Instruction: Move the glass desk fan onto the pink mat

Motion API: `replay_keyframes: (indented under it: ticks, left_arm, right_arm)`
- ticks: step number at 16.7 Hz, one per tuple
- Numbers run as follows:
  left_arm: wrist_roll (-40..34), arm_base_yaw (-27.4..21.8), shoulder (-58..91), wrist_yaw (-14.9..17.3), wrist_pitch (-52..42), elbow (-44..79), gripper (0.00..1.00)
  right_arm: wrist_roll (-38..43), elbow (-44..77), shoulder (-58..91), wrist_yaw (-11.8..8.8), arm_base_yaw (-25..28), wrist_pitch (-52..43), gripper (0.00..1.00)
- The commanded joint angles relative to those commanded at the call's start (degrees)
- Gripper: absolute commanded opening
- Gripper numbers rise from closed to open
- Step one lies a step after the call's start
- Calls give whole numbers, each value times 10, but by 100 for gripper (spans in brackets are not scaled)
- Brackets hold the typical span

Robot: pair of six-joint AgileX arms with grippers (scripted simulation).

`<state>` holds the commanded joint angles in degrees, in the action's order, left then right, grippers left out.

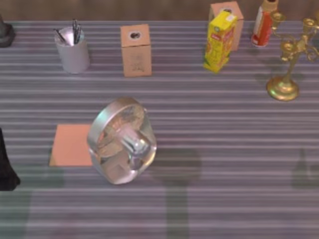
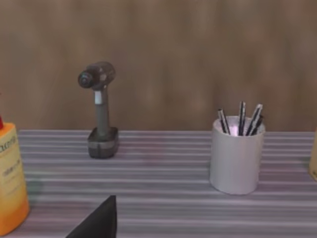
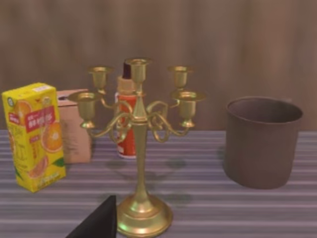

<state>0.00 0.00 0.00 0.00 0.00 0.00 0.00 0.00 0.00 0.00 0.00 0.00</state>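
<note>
The glass desk fan (image 1: 122,141) is a big round silvery cage with blades and a central hub, left of the table's middle. It leans with its face turned up and to the right. The salmon-pink mat (image 1: 70,144) lies flat just to its left, and the fan's rim covers the mat's right edge. My left arm (image 1: 6,167) is a dark shape at the table's left edge, apart from both. My left gripper (image 2: 99,223) shows only as a dark wedge. My right gripper (image 3: 99,220) is also a dark wedge, beside the candelabra base (image 3: 143,215). The top view does not show my right arm.
Along the back stand a grey cup of pens (image 1: 73,50), a tan box (image 1: 135,50), a yellow juice carton (image 1: 219,41) before a second box (image 1: 227,12), a red-white bottle (image 1: 261,25) and a brass candelabra (image 1: 286,74). A drill (image 2: 100,114) and a brown pot (image 3: 262,141) stand farther out.
</note>
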Motion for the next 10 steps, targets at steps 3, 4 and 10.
replay_keyframes:
  ticks: [3, 4, 10]
  left_arm:
    - [1, -2, 6, 0, -6, 5, 100]
    - [4, -6, 18, 0, -17, 17, 100]
    - [33, -61, 213, 0, -178, 207, 100]
  right_arm:
    - [0, 0, 0, 0, 0, 0, 100]
    - [0, 0, 0, 0, 0, 0, 100]
    - [0, 0, 0, 0, 0, 0, 100]
